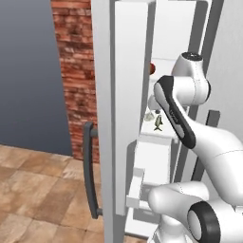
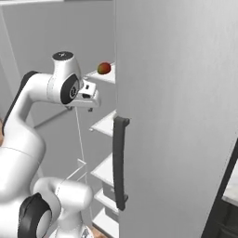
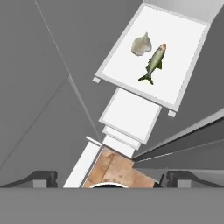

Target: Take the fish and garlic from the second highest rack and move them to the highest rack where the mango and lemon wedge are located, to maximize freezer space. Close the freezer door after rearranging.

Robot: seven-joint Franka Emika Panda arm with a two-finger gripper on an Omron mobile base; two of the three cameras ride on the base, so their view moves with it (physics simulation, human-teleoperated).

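My gripper point(image 2: 91, 98) hangs in front of the freezer point(image 2: 60, 37), level with the space between the highest rack point(image 2: 106, 76) and the second highest rack point(image 2: 108, 124). From the hand view my two fingertips point(image 3: 41, 178) sit far apart at the bottom corners with nothing between them: jaws wide open, holding nothing. In the left base view my own arm covers the gripper, so that view confirms nothing about it.

The fish point(image 3: 154, 64) and the garlic point(image 3: 141, 44) lie just beside each other on the second highest rack point(image 3: 127, 78), apart, well below my fingers. In the left base view the fish point(image 1: 158, 123) stands clear, but the garlic point(image 1: 148, 116) is a pale smudge against white and hard to separate from the shelf.

The mango point(image 2: 104, 68) sits on the highest rack near its front edge. In the left base view only a red sliver of it point(image 1: 152, 68) shows past the freezer door point(image 1: 126, 114). I cannot make out the lemon wedge in any view.

The door stands open, edge-on to the left camera, its handle point(image 1: 90, 171) in full view along the door's left side. In the right base view a second handle point(image 2: 119, 162) runs down a grey panel point(image 2: 176, 116) that hides the right part of every rack.
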